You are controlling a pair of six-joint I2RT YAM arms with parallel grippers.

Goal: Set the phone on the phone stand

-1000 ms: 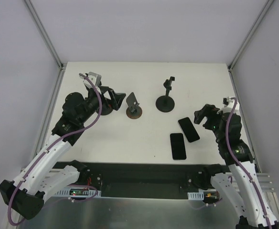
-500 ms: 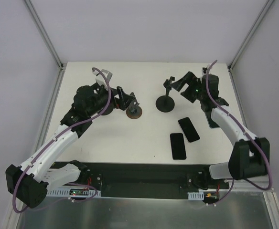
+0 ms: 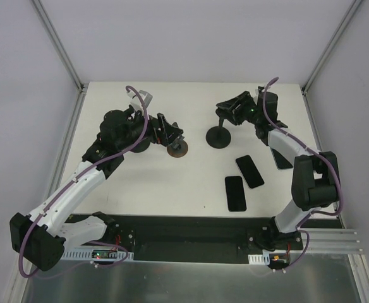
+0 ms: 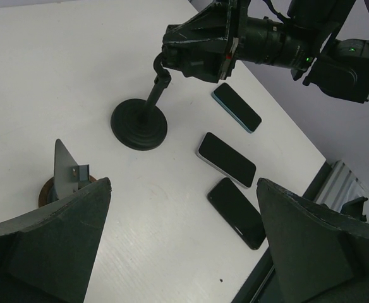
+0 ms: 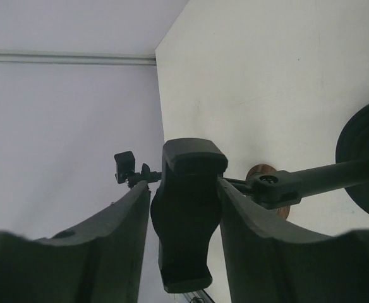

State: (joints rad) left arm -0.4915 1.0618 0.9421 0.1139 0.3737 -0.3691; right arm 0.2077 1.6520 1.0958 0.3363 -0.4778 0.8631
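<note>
Moved: right gripper (image 3: 230,107) shifted left onto the head of the stand (image 3: 219,137); left gripper (image 3: 169,132) edged closer to the small stand (image 3: 177,148); all phones where they were.
Near phone (image 3: 235,193): flat on the table (image 3: 140,183), screen up, closest to the arm bases, long side pointing away from them.
Mid phone (image 3: 249,171): flat, just beyond the near phone and slightly right, angled, not touching it.
Far phone (image 4: 237,107): flat, light-edged, right of the mid phone, partly under the right forearm in the top view.
Phone status: none on either stand, none held.
Small stand: brown round base, grey tilted plate, left of centre, bare.
Left gripper: fingers spread wide, grasping nothing, just left of the small stand; contact with it unclear.
Stand: black round base, thin stem leaning, clamp head at top, right of the small stand and well apart from it.
Right gripper: fingers pressed against both sides of the clamp head, per wrist view; holding the stand by its top.
</note>
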